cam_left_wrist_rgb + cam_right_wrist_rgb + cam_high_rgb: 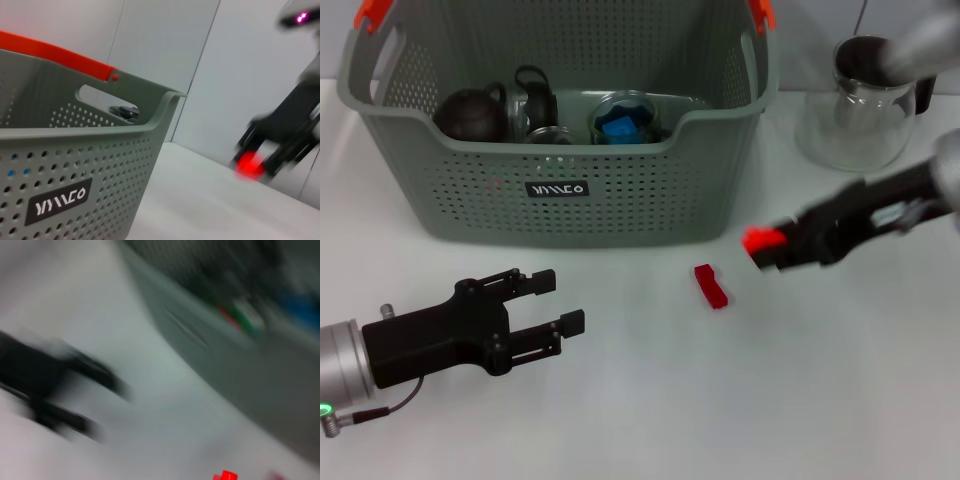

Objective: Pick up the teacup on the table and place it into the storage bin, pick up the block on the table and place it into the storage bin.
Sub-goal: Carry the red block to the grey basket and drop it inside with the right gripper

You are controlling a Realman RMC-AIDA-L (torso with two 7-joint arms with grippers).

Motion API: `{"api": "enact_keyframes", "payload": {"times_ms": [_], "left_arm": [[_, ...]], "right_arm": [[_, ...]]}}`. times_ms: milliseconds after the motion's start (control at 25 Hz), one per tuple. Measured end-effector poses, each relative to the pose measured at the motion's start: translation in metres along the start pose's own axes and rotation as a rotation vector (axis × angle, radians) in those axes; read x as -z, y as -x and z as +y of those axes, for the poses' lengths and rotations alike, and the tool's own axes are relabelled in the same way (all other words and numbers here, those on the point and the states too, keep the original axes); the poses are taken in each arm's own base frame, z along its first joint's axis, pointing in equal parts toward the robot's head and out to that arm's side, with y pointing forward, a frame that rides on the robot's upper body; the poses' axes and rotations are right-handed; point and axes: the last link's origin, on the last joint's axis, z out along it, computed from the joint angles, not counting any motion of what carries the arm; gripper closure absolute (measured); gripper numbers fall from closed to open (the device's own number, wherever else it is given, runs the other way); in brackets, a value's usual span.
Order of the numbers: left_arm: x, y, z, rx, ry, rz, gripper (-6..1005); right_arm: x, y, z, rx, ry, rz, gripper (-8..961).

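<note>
A red block (711, 285) is seen lying on the white surface (650, 400) before the storage bin (560, 190), between the open, empty left hand (552, 302) and the blurred right hand (767, 248), whose grip cannot be told.

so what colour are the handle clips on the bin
Orange-red handle clips on the grey-green bin, clearest in the left wrist view.

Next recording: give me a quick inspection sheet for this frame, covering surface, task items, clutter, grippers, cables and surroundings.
Surface: white table.
Job's things: storage bin holds dark round items and a glass with something blue; red block lies on the table before it.
Clutter: glass jug right of the bin.
Grippers: left gripper open, low over the table; right gripper carries a red thing near the block.
Cables: thin cable at the left wrist.
Surroundings: pale wall panels.
</note>
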Motion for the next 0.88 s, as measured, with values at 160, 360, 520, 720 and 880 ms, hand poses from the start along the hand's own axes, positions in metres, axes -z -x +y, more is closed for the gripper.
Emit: {"api": "enact_keyframes", "payload": {"times_ms": [160,360,520,720,880], "left_arm": [[-0.001,-0.002,0.0,-0.003,0.006,0.002,264],[-0.001,-0.003,0.0,-0.003,0.011,0.004,263],[-0.002,-0.004,0.0,-0.004,0.013,0.005,263],[-0.001,-0.002,0.001,0.001,0.012,0.006,263],[-0.001,-0.003,0.001,0.001,0.013,0.006,262]], "right_arm": [[0.041,0.007,0.007,0.064,0.207,-0.306,513],[0.056,0.031,-0.002,0.058,0.221,-0.598,512],[0.034,0.074,-0.005,0.077,0.152,-0.583,512],[-0.013,0.144,0.006,0.161,-0.023,-0.434,512],[-0.045,0.168,0.004,0.184,-0.124,-0.347,511]]}}
